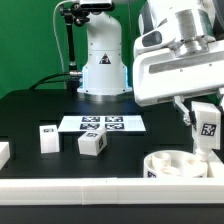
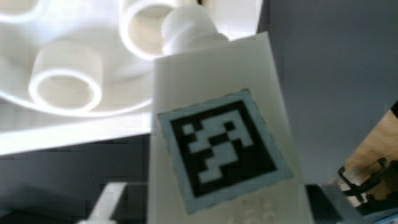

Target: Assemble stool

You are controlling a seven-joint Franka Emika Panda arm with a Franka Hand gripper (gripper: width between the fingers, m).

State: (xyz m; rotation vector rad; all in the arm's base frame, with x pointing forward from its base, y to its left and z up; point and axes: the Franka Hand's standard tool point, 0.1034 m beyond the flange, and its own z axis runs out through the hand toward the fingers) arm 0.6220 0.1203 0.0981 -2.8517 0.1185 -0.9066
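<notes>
My gripper (image 1: 199,116) is shut on a white block leg (image 1: 208,128) with a black-and-white tag, holding it upright at the exterior view's right. The leg hangs just above the round white seat (image 1: 184,164), which lies with its sockets facing up. In the wrist view the held leg (image 2: 221,140) fills the middle between the fingers (image 2: 118,200), with my gripper (image 2: 222,206) closed around it. The seat (image 2: 86,62) and its round sockets show behind the leg. Two more tagged legs (image 1: 48,138) (image 1: 93,144) lie loose on the black table.
The marker board (image 1: 103,124) lies flat mid-table in front of the robot base (image 1: 103,62). A long white rail (image 1: 70,190) runs along the front edge. Another white piece (image 1: 4,152) sits at the exterior view's left edge.
</notes>
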